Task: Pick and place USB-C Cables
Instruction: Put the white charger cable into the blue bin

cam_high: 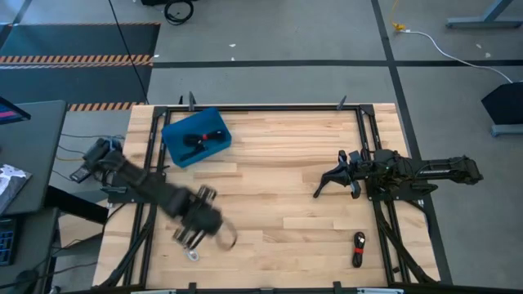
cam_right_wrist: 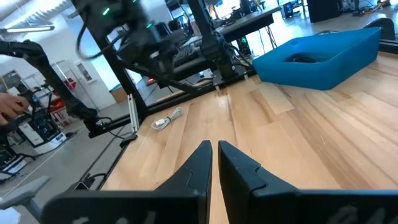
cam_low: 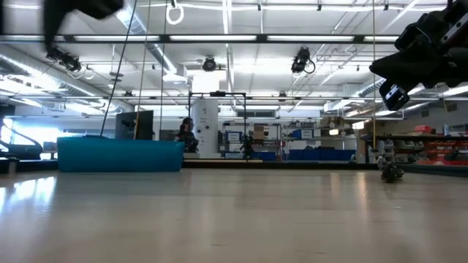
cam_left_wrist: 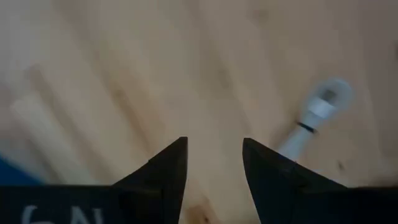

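Note:
My left gripper [cam_high: 189,238] hangs open over the table's near-left part; its image is blurred. The whitish-grey cable [cam_high: 194,256] lies on the wood just nearside of it, and one of its ends [cam_left_wrist: 318,111] shows beside the open fingers [cam_left_wrist: 214,162], apart from them. The same cable [cam_right_wrist: 166,120] shows in the right wrist view. A black cable [cam_high: 197,140] lies in the blue bin [cam_high: 214,122]. The black-and-red cable [cam_high: 358,249] rests on the table near the right edge, seen low as [cam_low: 393,173]. My right gripper [cam_right_wrist: 212,152] is shut, raised over the right side [cam_high: 325,183].
The blue bin [cam_low: 121,155] stands at the table's far left. Black frame rails [cam_high: 372,163] run along both sides of the table. Bare wood [cam_high: 278,196] lies between the two arms. A long white cord with a yellow end [cam_high: 425,37] lies on the floor beyond the table.

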Controlling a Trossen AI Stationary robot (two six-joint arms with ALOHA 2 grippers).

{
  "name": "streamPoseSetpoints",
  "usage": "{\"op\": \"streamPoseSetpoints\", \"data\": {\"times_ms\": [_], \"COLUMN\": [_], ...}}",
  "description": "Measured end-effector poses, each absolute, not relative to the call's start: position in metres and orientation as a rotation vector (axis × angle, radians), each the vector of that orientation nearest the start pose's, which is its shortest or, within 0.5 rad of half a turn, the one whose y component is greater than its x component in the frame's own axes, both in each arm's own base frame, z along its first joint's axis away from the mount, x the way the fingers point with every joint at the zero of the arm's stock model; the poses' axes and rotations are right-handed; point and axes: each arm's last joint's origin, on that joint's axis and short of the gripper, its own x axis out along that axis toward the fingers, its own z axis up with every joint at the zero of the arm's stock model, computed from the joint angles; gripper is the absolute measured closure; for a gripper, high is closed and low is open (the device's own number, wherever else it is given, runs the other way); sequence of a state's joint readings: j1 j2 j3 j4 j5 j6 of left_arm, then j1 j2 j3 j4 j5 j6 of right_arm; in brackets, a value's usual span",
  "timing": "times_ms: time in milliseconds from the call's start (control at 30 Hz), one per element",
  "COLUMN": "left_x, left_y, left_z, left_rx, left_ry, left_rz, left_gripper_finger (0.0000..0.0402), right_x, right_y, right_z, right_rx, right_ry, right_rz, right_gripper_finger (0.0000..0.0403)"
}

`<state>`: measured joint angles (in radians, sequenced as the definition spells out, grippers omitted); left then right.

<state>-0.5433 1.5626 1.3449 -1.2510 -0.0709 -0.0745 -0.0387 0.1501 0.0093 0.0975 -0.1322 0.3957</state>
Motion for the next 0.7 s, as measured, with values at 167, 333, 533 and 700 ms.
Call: {"op": "streamPoseSetpoints", "data": {"times_ms": [167, 333, 533, 700], "left_x": [0.218, 0.215, 0.213, 0.207], "left_y": [-0.189, -0.218, -0.24, -0.256], "left_z": [0.267, 0.239, 0.207, 0.192], "left_rx": [0.46, 0.509, 0.54, 0.582], "left_ry": [1.411, 1.472, 1.581, 1.57], "left_rz": [-0.403, -0.425, -0.482, -0.526], "left_gripper_finger": [0.0225, 0.0206, 0.0194, 0.0196], "right_x": [0.106, 0.106, 0.106, 0.106], "right_y": [0.0, 0.0, 0.0, 0.0], "right_z": [0.164, 0.165, 0.165, 0.165], "right_rx": [0.433, 0.462, 0.482, 0.497], "right_ry": [0.057, 0.05, 0.052, 0.053], "right_rz": [0.084, 0.086, 0.086, 0.085], "right_gripper_finger": [0.0369, 0.0369, 0.0369, 0.0369]}}
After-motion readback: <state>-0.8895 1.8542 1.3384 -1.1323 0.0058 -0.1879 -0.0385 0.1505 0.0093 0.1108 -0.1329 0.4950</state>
